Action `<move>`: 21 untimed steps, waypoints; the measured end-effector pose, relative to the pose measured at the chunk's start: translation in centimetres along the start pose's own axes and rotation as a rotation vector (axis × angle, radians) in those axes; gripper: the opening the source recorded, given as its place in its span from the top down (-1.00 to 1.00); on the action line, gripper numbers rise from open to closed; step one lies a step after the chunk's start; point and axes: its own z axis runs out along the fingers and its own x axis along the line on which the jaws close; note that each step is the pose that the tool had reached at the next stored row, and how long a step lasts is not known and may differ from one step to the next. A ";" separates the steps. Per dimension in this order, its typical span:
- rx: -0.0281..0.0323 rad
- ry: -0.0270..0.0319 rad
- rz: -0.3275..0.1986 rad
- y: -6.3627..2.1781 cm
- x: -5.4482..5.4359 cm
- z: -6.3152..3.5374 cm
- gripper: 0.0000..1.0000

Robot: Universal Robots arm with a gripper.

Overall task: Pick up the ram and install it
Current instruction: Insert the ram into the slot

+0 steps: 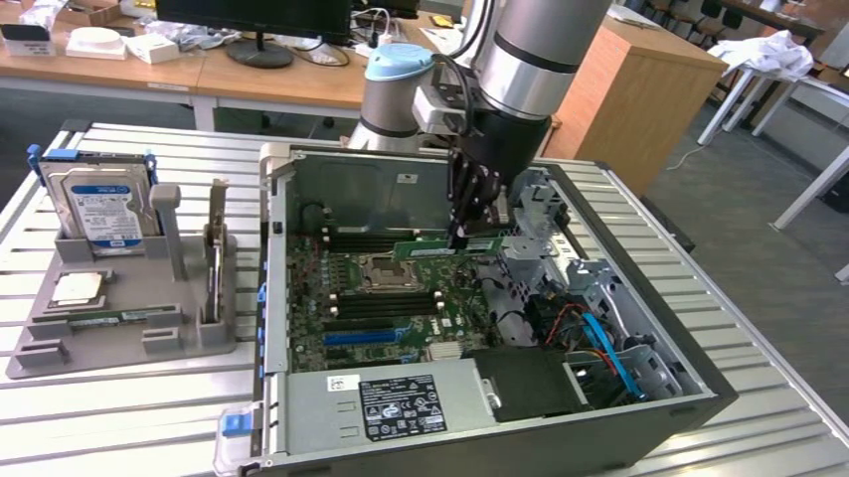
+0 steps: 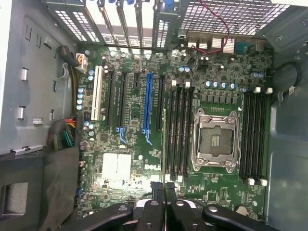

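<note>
On the exterior view's left, a grey rack (image 1: 126,318) on the slatted surface (image 1: 119,417) holds a hard drive (image 1: 99,204). To its right lies the open computer case (image 1: 663,397). Above its green board (image 1: 378,298), the end effector (image 1: 474,238) is closed narrowly on the ram (image 1: 451,245), a long, thin green strip held level; the wrist view shows it edge-on (image 2: 164,144).

Open computer case (image 1: 690,393) on slatted metal bench (image 1: 119,417), motherboard (image 1: 385,298) with empty processor socket (image 2: 215,139) inside; grey holder (image 1: 119,318) at the exterior view's left of case, carrying hard drive (image 1: 103,211), silver processor chip (image 1: 80,289)
</note>
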 end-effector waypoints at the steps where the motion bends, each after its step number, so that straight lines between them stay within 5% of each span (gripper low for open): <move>1: 0.0000 0.0000 0.000 0.00 0.0 0.05 0.76; 9: 0.0000 0.0001 0.000 -0.02 0.0 0.40 0.76; 10: 0.0000 0.0001 0.000 -0.06 0.0 1.61 0.76; 21: 0.0000 0.0001 0.000 -0.07 0.1 1.99 0.76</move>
